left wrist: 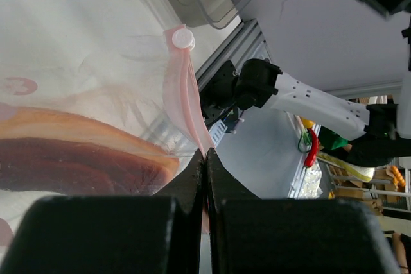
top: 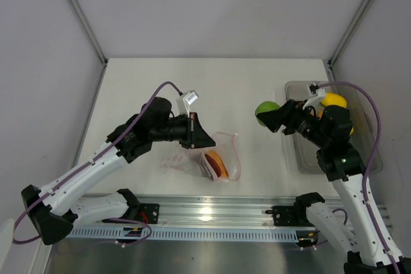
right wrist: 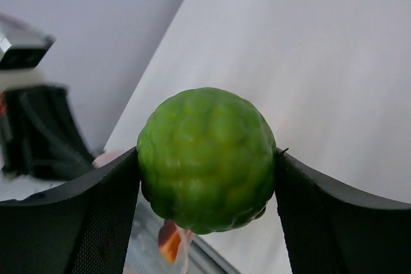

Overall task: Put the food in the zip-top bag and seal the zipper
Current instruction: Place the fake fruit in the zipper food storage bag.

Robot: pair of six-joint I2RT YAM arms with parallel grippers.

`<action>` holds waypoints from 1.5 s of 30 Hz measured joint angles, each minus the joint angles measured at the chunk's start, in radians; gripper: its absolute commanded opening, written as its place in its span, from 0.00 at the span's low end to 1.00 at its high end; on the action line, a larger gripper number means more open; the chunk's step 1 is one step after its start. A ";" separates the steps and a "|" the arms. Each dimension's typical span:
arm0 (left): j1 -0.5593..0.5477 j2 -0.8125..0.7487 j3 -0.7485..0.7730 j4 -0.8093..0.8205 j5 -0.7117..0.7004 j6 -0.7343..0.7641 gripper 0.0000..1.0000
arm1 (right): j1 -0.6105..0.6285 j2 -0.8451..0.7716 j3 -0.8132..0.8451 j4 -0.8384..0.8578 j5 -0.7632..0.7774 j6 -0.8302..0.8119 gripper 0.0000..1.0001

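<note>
Tabletop (top: 192,81), white and flat, carries everything; the small, crinkly, clear plastic zip-top bag (top: 226,149) hanging near its front edge is the marker for all other places here. Well to the right of the bag sits the rigid grey-clear rectangular tray (top: 374,158). The bag itself hangs crumpled above the table. The black left gripper (top: 205,134) is at the bag's back edge. In the left wrist view its jaws are pressed together with no gap, pinching the bag's mouth strip between the fingertips. The black right gripper (top: 267,113) is up and to the right of the bag, between it and the tray. It is clamped on a piece of food with one finger on each side. Inside the bag, at its near end, lies an orange and reddish-brown toy food piece (top: 216,163), seen through the plastic. The thing in the right gripper is the round, bumpy green toy lime (right wrist: 207,158), apart from the bag. Far to the bag's right, in the tray's far end, rests a yellow oval toy piece (top: 334,101). The thin pink-red zipper (left wrist: 184,97) runs from the left gripper's pinch along the bag's mouth, and a small white round slider (left wrist: 183,38) sits on it beyond the pinch
</note>
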 measured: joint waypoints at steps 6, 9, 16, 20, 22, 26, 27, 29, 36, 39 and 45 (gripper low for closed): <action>0.000 0.045 0.071 -0.004 0.011 -0.019 0.01 | 0.222 -0.058 0.012 0.001 -0.080 -0.073 0.00; 0.000 0.061 0.103 -0.005 0.012 -0.023 0.00 | 0.356 -0.058 0.020 -0.004 -0.068 -0.137 0.00; 0.002 0.108 0.153 0.030 0.036 -0.047 0.01 | 0.571 0.019 0.067 -0.031 0.034 -0.236 0.00; 0.002 0.111 0.151 0.074 0.055 -0.079 0.01 | 0.653 0.066 0.066 -0.033 0.118 -0.250 0.01; 0.006 0.110 0.145 0.100 0.061 -0.096 0.01 | 0.670 0.081 0.066 -0.035 0.150 -0.255 0.05; 0.009 0.110 0.138 0.124 0.063 -0.116 0.01 | 0.673 0.101 0.066 -0.037 0.196 -0.255 0.68; 0.009 0.108 0.137 0.128 0.063 -0.121 0.00 | 0.674 0.106 0.066 -0.037 0.203 -0.256 0.78; 0.009 0.100 0.132 0.134 0.063 -0.122 0.00 | 0.678 0.113 0.067 -0.037 0.221 -0.257 0.85; 0.011 0.090 0.127 0.117 0.072 -0.121 0.01 | 0.678 0.147 0.113 -0.037 0.286 -0.256 0.99; 0.011 0.090 0.112 0.133 0.075 -0.122 0.01 | 0.678 0.136 0.113 -0.039 0.304 -0.253 0.99; 0.011 0.095 0.091 0.142 0.091 -0.123 0.01 | 0.678 0.123 0.129 -0.071 0.362 -0.247 0.99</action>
